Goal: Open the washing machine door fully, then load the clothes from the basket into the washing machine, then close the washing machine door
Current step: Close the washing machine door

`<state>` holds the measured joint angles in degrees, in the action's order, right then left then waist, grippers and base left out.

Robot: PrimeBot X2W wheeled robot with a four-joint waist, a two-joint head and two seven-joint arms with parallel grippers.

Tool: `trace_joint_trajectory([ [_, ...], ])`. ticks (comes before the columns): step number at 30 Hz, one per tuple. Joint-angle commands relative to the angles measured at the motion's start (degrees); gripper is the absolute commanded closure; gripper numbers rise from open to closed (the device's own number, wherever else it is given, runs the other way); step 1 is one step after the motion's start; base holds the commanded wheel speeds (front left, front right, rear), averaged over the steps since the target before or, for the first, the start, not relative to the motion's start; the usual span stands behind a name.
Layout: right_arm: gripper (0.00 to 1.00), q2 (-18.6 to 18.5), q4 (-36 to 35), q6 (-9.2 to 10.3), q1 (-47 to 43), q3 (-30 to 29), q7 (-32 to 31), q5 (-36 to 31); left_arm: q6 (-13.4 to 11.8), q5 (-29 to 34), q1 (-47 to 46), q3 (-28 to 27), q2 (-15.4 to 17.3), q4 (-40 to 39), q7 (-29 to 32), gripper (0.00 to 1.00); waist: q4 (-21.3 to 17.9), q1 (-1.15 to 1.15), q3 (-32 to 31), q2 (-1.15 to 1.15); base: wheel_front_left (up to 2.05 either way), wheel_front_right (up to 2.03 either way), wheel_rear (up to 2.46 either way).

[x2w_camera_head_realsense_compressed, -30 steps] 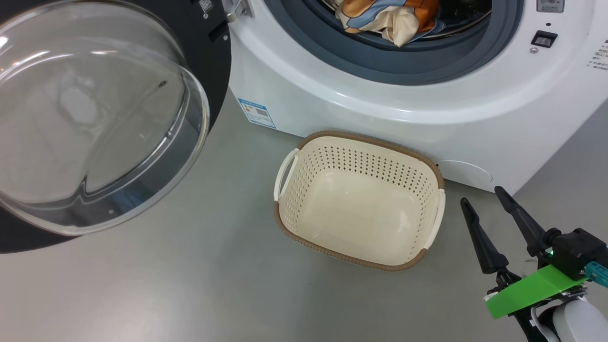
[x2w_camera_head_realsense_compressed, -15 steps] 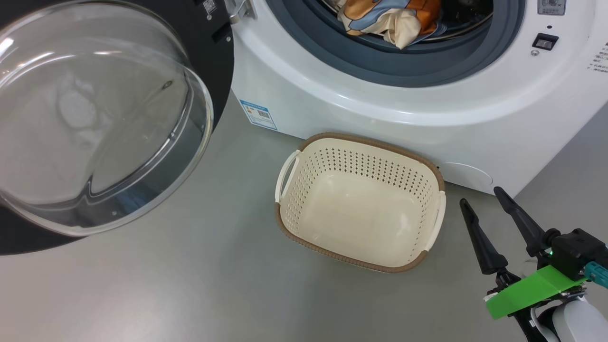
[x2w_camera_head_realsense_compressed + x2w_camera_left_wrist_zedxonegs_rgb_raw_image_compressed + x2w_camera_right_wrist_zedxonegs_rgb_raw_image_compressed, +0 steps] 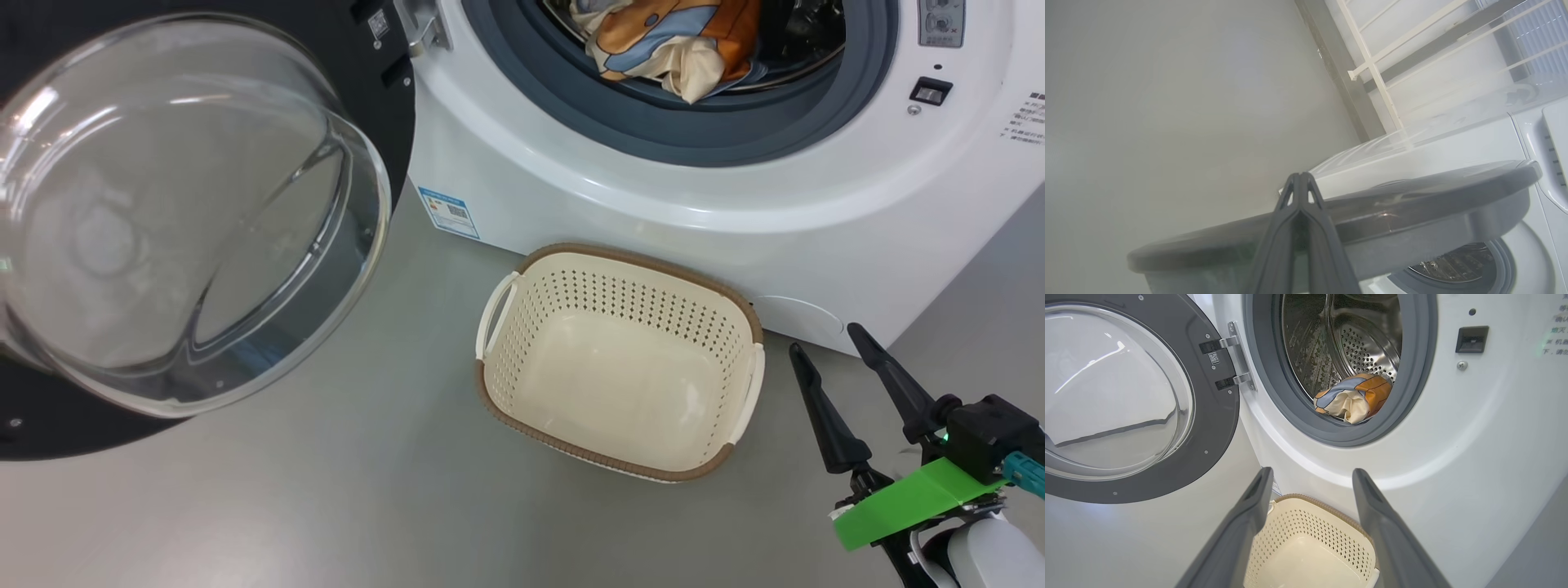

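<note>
Inspection of the loading station, as I found it.

My left gripper [image 3: 1300,179] had its two fingers pressed together with nothing between them. In the left wrist view they lay across the dark edge of the washing machine door [image 3: 371,122], which that view showed edge-on. I could not tell whether they touched it.

My right gripper [image 3: 824,339] had its fingers spread wide and held nothing. It hung above the grey floor [image 3: 326,506], near the basket's end on my right and apart from it. A green tab [image 3: 906,498] sat at its base.

The door was swung out on its hinge [image 3: 1237,355] at the machine's left edge. Its clear glass bowl [image 3: 188,220] bulged toward the head camera.

The washing machine [image 3: 653,212] stood with its drum [image 3: 1363,343] exposed. The clothes [image 3: 669,41], blue and orange print with a cream fold, lay bunched inside at the front lip of the drum, resting on the lower part of the grey gasket [image 3: 653,122].

The basket [image 3: 620,286] stood upright on the floor, its long side close against the foot of the machine's front panel. Its inside held no garments. A blue label [image 3: 447,211] was stuck at the panel's lower left corner, near the basket.
</note>
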<state>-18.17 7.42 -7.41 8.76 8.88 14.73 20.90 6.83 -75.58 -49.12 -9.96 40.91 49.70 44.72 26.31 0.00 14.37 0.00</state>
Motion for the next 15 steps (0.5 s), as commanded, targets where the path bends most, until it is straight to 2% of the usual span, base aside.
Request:
trace_joint_trajectory([
  [1,0.0,-0.11,-1.3,-0.08,-0.59,1.26,0.27,0.28,0.64,-1.1,1.61,0.2,1.58,-3.35,2.59,1.0,0.06,0.0,-0.51,0.0,0.0,0.0,0.0],
  [15,0.0,0.38,-1.44,-0.08,-1.8,0.12,0.27,0.19,0.65,-6.22,8.7,1.92,1.7,-18.06,10.06,1.0,0.5,0.0,-2.23,0.0,0.0,0.0,0.0],
])
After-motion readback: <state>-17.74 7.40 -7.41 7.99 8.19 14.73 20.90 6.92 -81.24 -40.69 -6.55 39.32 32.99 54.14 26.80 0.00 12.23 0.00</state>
